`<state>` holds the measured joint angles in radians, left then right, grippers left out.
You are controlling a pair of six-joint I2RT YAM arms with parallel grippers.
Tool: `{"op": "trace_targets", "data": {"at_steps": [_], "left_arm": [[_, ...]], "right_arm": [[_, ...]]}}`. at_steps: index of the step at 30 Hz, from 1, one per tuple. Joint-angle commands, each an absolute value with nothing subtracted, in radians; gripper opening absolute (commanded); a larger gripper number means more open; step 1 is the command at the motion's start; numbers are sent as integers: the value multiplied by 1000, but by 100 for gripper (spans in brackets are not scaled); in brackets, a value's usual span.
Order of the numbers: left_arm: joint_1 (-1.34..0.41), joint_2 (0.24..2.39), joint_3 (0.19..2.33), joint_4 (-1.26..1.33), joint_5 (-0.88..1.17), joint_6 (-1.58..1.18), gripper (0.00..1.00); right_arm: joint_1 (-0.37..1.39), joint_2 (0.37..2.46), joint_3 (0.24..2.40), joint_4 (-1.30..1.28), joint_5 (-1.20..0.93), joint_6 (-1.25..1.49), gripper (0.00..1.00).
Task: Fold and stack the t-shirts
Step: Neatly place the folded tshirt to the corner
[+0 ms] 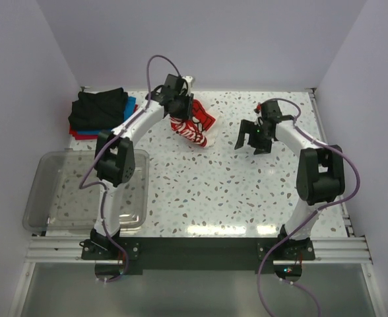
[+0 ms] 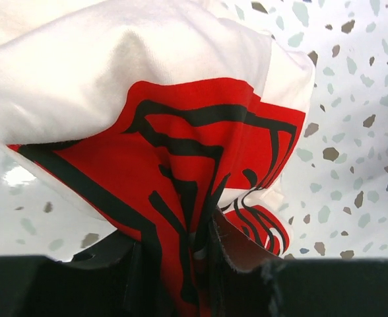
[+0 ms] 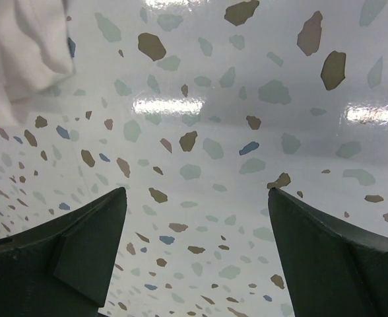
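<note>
The white t-shirt with the red graphic [image 1: 194, 125] hangs bunched from my left gripper [image 1: 179, 104] at the back middle of the table, its lower end touching the surface. In the left wrist view the red and black print [image 2: 181, 172] fills the middle of the frame and the cloth is pinched between my shut fingers [image 2: 237, 247]. A stack of folded shirts sits at the back left, black [image 1: 98, 107] on top, blue [image 1: 130, 104] and red [image 1: 82, 134] edges showing below. My right gripper [image 1: 253, 140] is open and empty above bare table, right of the white shirt; a white edge of the shirt [image 3: 29, 46] shows.
A clear plastic tub [image 1: 85, 191] stands at the front left, beside the left arm. White walls enclose the speckled table [image 1: 247, 191] on three sides.
</note>
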<state>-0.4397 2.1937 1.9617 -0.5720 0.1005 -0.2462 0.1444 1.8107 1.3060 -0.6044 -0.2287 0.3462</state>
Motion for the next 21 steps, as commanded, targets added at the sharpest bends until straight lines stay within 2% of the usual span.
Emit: {"op": "trace_targets", "data": {"at_steps": [1,6,21], "left_arm": [[-362,2094,2057,-637,118,-163,0],[-287,2048,2062,-686,176,-123,0],[-101,1931,2034,-746,183,-69,0]], "right_arm": [[137,1775,1302,-588,-264,330,91],[135,1779,1302,-584,-275,331,91],[135,1763,1279,-595,-296,321,91]]}}
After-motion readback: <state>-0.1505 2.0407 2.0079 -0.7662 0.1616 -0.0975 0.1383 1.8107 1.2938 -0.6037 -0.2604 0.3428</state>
